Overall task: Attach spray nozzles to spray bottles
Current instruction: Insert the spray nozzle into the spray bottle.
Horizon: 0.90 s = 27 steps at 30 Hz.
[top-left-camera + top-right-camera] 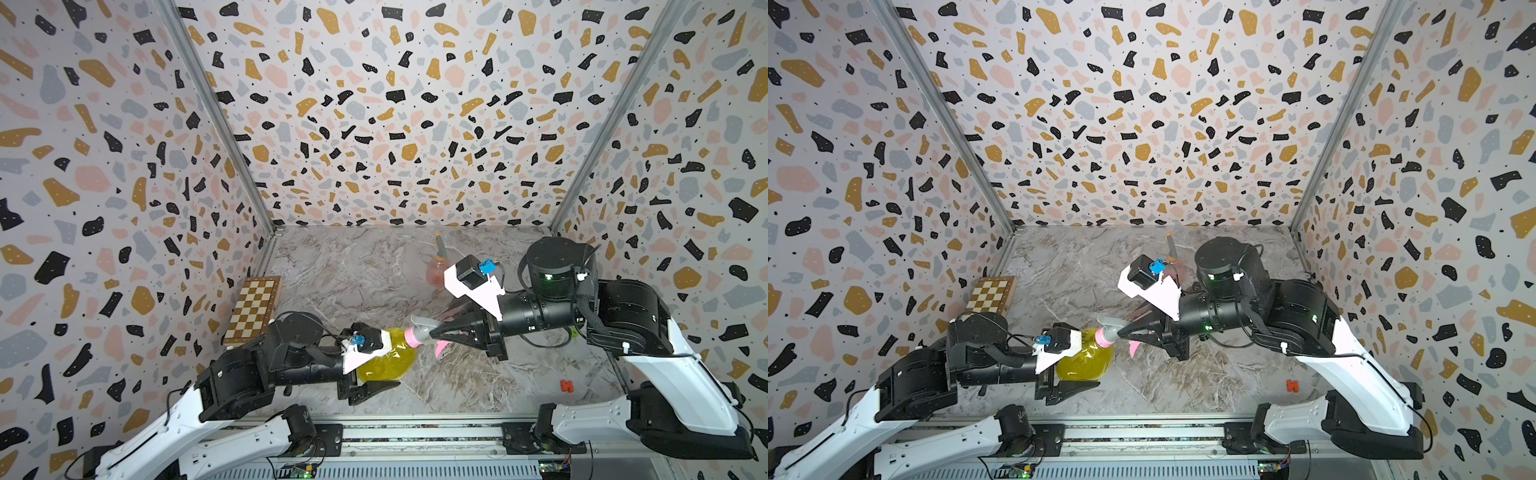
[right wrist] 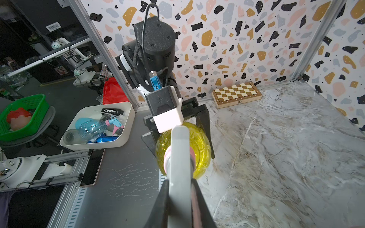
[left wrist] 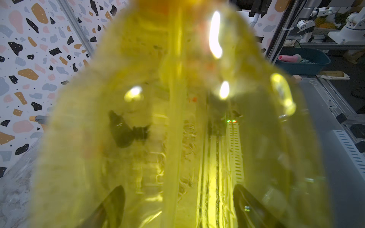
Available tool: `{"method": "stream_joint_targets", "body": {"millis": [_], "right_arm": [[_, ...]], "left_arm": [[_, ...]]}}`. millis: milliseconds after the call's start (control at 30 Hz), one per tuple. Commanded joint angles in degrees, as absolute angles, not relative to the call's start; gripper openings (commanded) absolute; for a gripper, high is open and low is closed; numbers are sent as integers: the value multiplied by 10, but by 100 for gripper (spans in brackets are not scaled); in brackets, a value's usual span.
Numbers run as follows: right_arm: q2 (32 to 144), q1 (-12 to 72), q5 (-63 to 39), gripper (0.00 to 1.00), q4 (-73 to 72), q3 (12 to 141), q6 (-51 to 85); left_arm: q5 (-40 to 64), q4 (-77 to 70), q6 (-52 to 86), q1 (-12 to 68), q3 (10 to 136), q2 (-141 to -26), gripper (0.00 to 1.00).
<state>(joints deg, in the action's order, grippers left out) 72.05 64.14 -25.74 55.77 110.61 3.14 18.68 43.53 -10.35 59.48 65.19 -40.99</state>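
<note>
My left gripper [image 1: 382, 372] is shut on the round belly of the yellow spray bottle [image 1: 401, 355], which lies tilted with its neck toward the right arm. That bottle [image 3: 177, 118] fills the left wrist view, with the dark fingers [image 3: 114, 205] on either side of it. My right gripper [image 2: 179, 182] is shut on the grey spray nozzle [image 2: 178, 150], whose pink collar [image 1: 412, 336] sits at the bottle's neck and whose pink trigger [image 1: 441, 348] hangs below. A pale pink spray bottle [image 1: 434, 274] stands at the back with a grey and orange nozzle [image 1: 440, 245] on it.
A folded chessboard box [image 1: 253, 309] lies against the left wall. A small red-orange piece [image 1: 566, 385] sits on the marble table near the right arm's base. Something dark [image 1: 455, 309] lies under my right wrist. A white bin [image 2: 94, 126] of bottles stands outside the cell.
</note>
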Motion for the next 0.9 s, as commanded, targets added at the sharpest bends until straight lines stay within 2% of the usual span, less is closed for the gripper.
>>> {"method": "stream_joint_targets", "body": {"millis": [0, 600, 633, 767, 833, 867], "right_arm": [[714, 641, -245, 0, 579, 1107, 23], [681, 640, -280, 0, 493, 1048, 41], [677, 641, -273, 7, 480, 1041, 48], [645, 640, -256, 47, 414, 1004, 65], [627, 640, -253, 59, 371, 978, 75], [618, 640, -250, 62, 352, 965, 80]], "left_arm": [[200, 446, -150, 598, 679, -405, 0], [196, 392, -129, 598, 655, -384, 0], [195, 379, -124, 598, 648, -382, 0], [180, 315, -96, 598, 615, -367, 0], [182, 284, -80, 598, 599, -360, 0], [182, 271, -75, 598, 593, -360, 0]]}}
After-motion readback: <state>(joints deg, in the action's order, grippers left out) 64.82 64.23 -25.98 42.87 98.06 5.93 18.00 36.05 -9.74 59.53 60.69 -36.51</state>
